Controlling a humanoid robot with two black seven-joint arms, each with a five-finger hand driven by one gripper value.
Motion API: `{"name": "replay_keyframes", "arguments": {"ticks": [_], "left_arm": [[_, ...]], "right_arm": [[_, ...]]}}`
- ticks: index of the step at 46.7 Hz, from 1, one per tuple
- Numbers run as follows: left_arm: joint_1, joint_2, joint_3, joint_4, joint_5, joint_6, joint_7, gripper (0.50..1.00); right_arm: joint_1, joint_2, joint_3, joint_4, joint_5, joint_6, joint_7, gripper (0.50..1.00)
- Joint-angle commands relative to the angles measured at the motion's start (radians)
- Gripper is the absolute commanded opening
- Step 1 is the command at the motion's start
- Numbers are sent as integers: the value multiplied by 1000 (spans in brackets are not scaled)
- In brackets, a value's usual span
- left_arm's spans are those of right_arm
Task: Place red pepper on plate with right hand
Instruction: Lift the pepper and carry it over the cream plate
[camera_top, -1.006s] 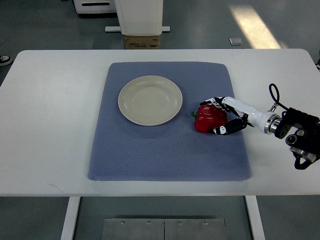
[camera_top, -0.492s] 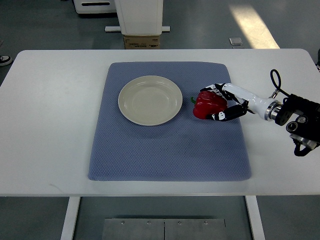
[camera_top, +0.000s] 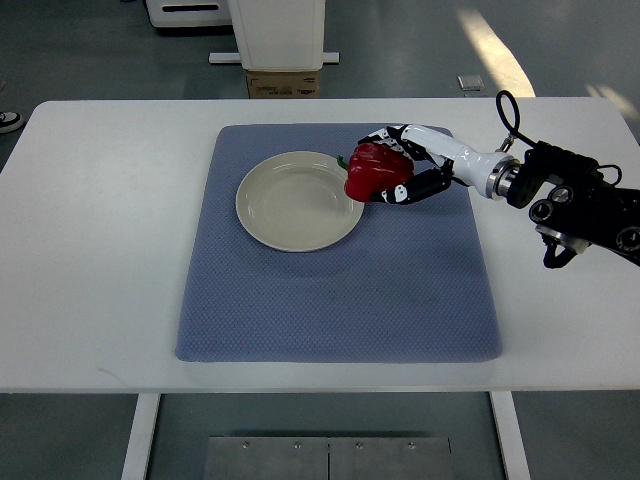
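A red pepper (camera_top: 375, 171) is held in the right hand (camera_top: 400, 165), whose fingers (camera_top: 408, 190) are curled closely around it from the right, the black-and-white digits wrapped above and below the fruit. The pepper is seen at the plate's (camera_top: 290, 200) right rim, its left side and green stem overlapping that rim while the bulk of it is over the blue mat (camera_top: 330, 290). Whether it is carried clear of the rim or is touching it cannot be told from this steep angle. The plate is shown bare, lying toward the upper left of the mat on a white table (camera_top: 100, 250).

The grasp can be judged done, and the carry nearly so. What is judged to remain: the pepper is to be brought further left until it is over the plate's middle, lowered, and let go, after which the hand is to be drawn away. No left arm is shown anywhere in the picture.
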Motion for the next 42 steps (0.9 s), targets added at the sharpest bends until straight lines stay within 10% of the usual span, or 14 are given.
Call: {"name": "replay_keyframes", "arguments": {"ticks": [1,42], "left_arm": [[0,0,0,0,0,0,0,1000],[0,0,0,0,0,0,0,1000]], "right_arm": [[15,32,-1,-17,0,0,-11,500],[47,384,18,-281,0,0,-117,500]]}}
